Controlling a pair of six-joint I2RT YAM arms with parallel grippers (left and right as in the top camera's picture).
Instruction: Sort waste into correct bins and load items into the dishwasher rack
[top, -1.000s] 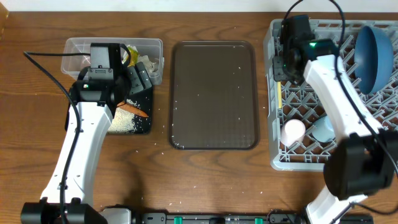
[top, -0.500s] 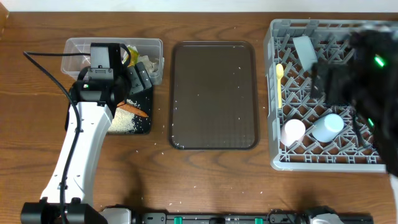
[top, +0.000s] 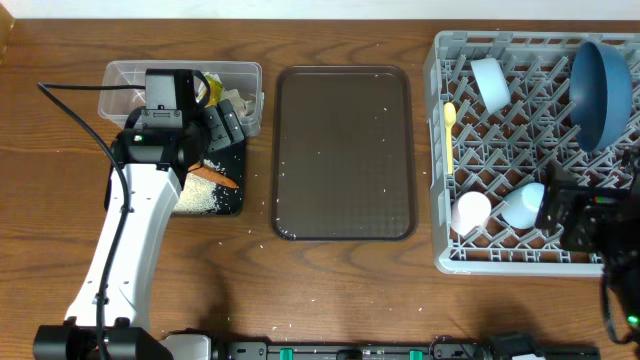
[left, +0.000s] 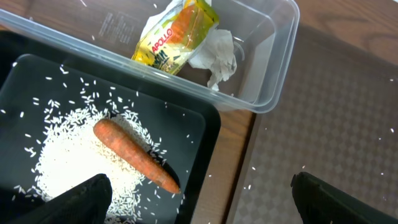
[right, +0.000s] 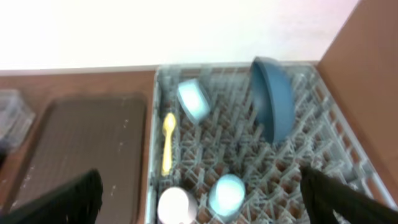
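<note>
Over the black tray (left: 186, 118) at the worktop's left, the left gripper (left: 200, 186) hangs wide open and empty. The carrot (left: 137, 155) lies on the rice (left: 68, 162) just ahead of its fingers (the wrapper (left: 177, 34) sits beyond, in the clear tub (left: 273, 68)). The right gripper (right: 199, 186), also spread wide and holding nothing, is above the near edge of the rack (top: 437, 150). The rack holds the dark blue bowl (top: 600, 90), pale blue bowl (top: 490, 78), yellow spoon (top: 449, 125), pink-and-white cup (top: 470, 212) and light blue cup (top: 522, 205).
</note>
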